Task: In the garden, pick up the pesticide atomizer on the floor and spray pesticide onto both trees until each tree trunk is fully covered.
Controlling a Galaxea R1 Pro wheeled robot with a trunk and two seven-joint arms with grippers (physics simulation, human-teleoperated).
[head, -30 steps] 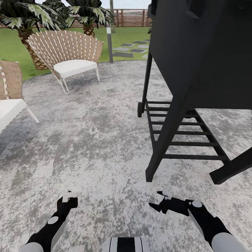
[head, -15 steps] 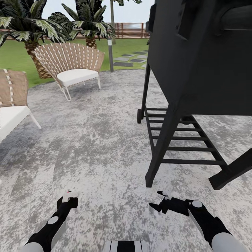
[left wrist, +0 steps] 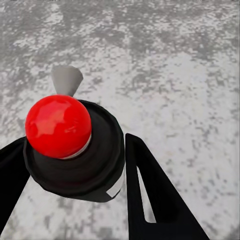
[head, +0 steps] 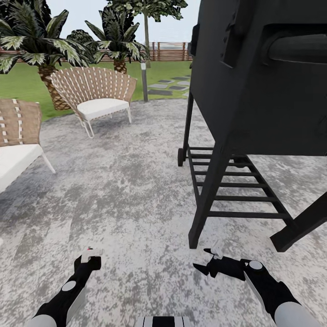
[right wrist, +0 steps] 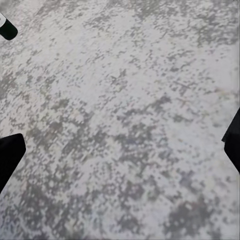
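Head view: a black grill (head: 259, 91) is cut off at the top and right edges, its slatted lower rack over mottled grey paving (head: 127, 181). Woven chairs (head: 97, 97), palms (head: 41, 50), lawn (head: 27, 84), one pale tree trunk (head: 146, 34) and the fence (head: 168, 51) lie beyond.

Left wrist view: the left tool (left wrist: 75, 165) grips the atomizer (left wrist: 70, 145), with its red ball cap and black body.

Right wrist view: the right tool (right wrist: 120, 145) is spread wide, its fingertips at the edges.

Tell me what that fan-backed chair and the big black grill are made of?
The chair looks like tan woven straps on thin white metal legs, with a soft white cushion. The grill looks like matte black painted metal, with slatted bars on its lower shelf. Both are guesses from looks.
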